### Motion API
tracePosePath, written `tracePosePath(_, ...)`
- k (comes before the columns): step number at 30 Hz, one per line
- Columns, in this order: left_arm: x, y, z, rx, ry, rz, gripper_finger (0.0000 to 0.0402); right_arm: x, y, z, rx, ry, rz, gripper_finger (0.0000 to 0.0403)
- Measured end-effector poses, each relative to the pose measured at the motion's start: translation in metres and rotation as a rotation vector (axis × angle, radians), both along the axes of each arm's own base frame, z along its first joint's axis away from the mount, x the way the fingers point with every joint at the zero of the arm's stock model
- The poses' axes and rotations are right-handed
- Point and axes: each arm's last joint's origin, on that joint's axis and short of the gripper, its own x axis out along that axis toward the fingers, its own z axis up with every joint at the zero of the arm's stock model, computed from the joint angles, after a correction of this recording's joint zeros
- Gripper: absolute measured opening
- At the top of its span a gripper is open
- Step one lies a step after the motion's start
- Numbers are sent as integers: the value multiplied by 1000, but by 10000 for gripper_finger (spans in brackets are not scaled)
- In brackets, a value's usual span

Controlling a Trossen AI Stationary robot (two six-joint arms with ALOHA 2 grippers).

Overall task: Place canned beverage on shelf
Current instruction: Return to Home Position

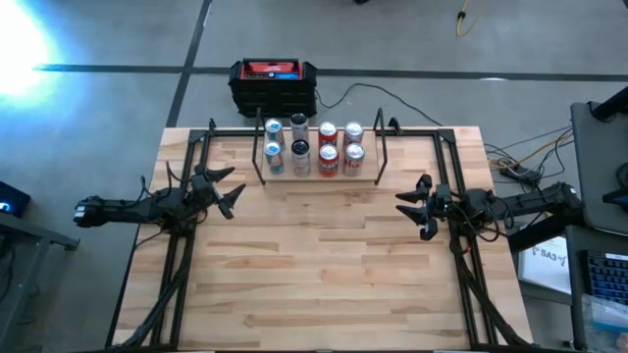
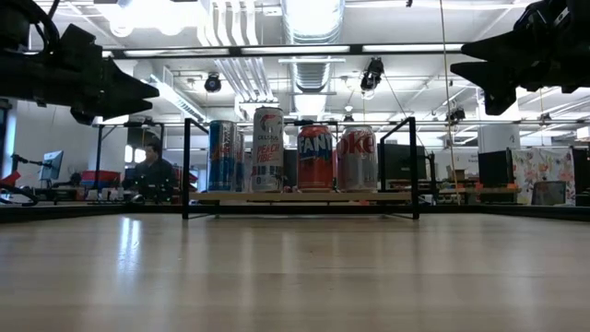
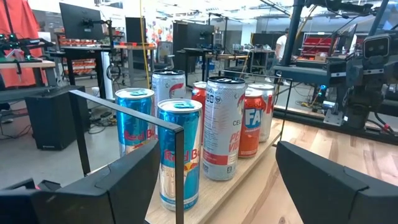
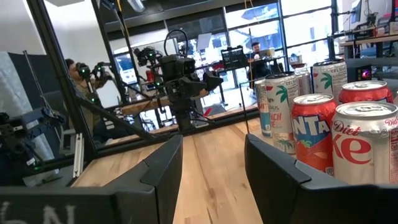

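The shelf (image 1: 314, 180), a light-wood plank with thin black rod uprights at both ends, stands at the table's far middle. Several beverage cans (image 1: 312, 147) stand upright on it in two rows: blue-and-silver ones at the left, tall white ones, then orange and silver ones at the right (image 2: 315, 159). My left gripper (image 1: 234, 191) hovers open, level, left of the shelf's near left corner and facing the cans (image 3: 179, 155). My right gripper (image 1: 407, 208) hovers level off the shelf's near right corner, its fingers (image 4: 163, 168) apart with nothing between them.
A black-and-red box (image 1: 273, 83) sits on the floor beyond the table's far edge. Black frame rails (image 1: 182, 265) run along the table's left and right sides. Bare wood (image 1: 314, 265) stretches from the shelf to the near edge. A person (image 2: 152, 171) sits far behind.
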Motion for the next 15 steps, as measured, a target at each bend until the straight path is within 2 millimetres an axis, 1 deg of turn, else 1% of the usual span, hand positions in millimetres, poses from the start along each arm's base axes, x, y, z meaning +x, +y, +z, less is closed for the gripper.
tracePosePath(8,0,0,0,0,-2,0,304,-5,-3,6,8,-69,-22,157)
tracePosePath(12,0,0,1,0,-4,0,304,-11,-10,12,13,-138,-80,157)
tracePosePath(15,0,0,1,0,-5,0,304,-15,-17,15,10,-181,-155,157)
